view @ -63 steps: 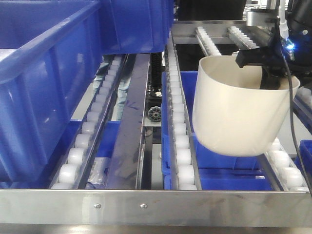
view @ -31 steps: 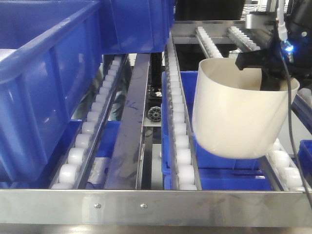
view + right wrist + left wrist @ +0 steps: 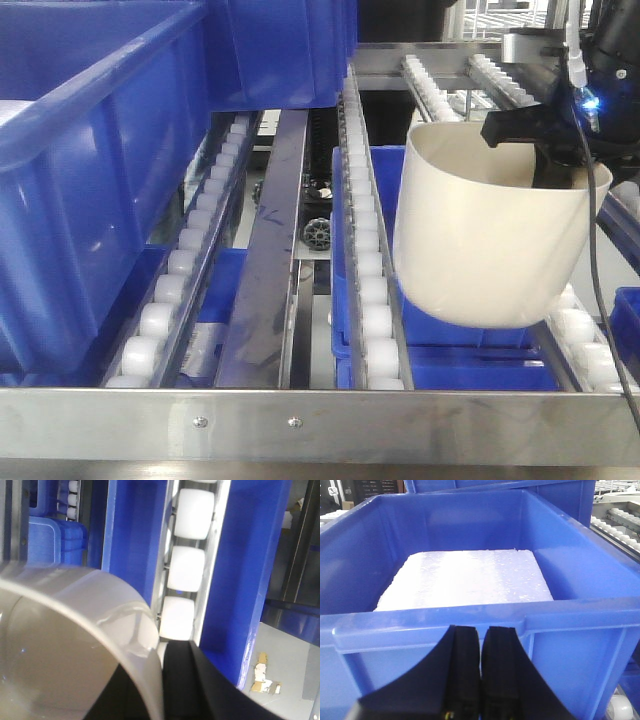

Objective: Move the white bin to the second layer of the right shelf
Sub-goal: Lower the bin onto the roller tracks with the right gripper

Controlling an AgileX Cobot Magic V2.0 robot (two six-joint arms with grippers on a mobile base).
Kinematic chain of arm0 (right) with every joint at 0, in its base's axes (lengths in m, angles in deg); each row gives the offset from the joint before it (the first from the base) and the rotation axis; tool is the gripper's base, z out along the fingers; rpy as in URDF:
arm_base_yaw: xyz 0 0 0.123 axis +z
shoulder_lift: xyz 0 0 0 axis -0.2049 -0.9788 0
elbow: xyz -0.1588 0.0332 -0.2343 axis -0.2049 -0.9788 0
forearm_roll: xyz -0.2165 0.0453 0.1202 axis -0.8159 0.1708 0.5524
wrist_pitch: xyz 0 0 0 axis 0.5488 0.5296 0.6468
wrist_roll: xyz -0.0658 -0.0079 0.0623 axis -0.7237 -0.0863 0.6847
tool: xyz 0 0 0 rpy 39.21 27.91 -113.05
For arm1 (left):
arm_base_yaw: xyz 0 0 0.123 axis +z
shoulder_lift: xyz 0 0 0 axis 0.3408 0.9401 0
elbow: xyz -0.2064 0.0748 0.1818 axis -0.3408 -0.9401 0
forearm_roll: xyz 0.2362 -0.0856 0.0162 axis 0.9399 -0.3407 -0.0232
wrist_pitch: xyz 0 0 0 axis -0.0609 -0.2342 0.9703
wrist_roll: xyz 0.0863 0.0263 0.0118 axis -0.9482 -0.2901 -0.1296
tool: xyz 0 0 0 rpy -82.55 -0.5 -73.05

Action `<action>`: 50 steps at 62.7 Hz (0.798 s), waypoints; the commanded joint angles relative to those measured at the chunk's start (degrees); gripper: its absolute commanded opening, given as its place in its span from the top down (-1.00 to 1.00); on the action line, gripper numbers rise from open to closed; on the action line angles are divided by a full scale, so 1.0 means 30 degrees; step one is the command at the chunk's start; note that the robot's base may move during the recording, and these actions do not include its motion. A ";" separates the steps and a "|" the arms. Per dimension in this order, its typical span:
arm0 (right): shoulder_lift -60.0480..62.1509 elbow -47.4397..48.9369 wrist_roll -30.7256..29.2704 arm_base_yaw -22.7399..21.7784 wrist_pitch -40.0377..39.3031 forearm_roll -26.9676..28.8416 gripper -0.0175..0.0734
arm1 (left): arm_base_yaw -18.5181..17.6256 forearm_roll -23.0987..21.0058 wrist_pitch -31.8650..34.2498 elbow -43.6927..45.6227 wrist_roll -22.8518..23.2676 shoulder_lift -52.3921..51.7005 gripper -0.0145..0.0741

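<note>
One bin (image 3: 485,240) clamped at rim by my right gripper (image 3: 548,150), hanging over rollers (image 3: 372,290); set-down remains. Left gripper (image 3: 481,655) pinched empty.

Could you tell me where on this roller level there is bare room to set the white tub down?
Free: the roller rails directly beneath the white tub, behind the steel front lip. Crowded: the left side, filled by the big blue crate. The right end effector grips the tub's rim.
</note>
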 commanded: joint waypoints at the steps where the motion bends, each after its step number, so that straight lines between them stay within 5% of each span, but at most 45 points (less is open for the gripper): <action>1: 0.0846 0.0629 -0.0068 -0.0124 -0.0491 -0.0444 0.48 | -0.0087 -0.0115 0.1629 -0.0702 0.0050 -0.0267 0.48; 21: 0.0968 0.0756 -0.0068 -0.0124 -0.0688 -0.0647 -0.20 | -0.0087 -0.0115 0.1629 -0.0702 0.0050 -0.0267 0.48; 50: 0.1172 0.0756 -0.0068 -0.0124 -0.0812 -0.0647 -0.23 | -0.0087 -0.0115 0.1629 -0.0702 0.0050 -0.0267 0.48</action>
